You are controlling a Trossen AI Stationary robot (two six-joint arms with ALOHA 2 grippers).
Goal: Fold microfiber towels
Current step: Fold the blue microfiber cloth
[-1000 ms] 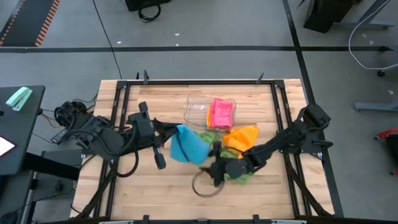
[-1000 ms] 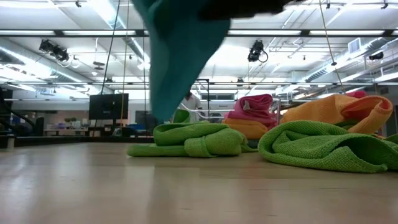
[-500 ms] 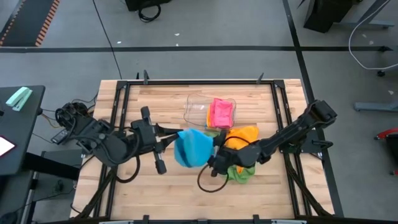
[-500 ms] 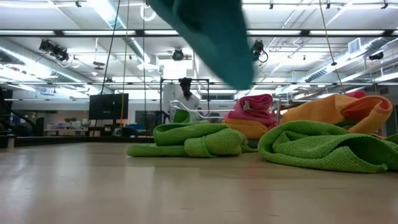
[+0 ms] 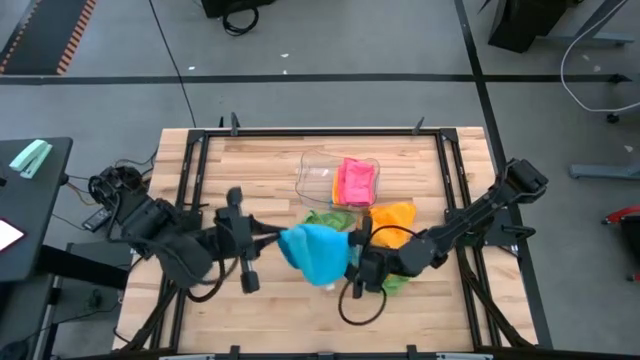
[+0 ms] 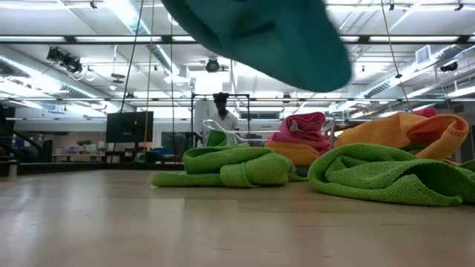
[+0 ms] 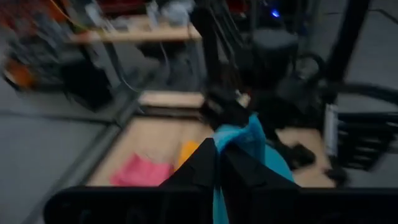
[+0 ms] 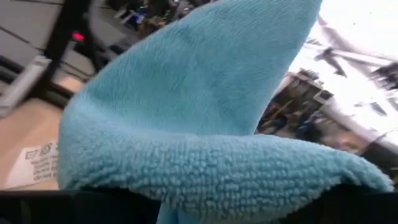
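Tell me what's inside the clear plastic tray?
A pink towel lies in the right part of the clear tray; the left part looks bare. Whether anything hides under the pink towel cannot be seen.

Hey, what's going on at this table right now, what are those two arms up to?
The two arms hold a blue towel in the air between them, above the wooden table. The left gripper is shut on one edge; the right gripper meets the opposite side. Green towels and an orange towel lie crumpled beside it, and a pink towel sits in the clear tray.
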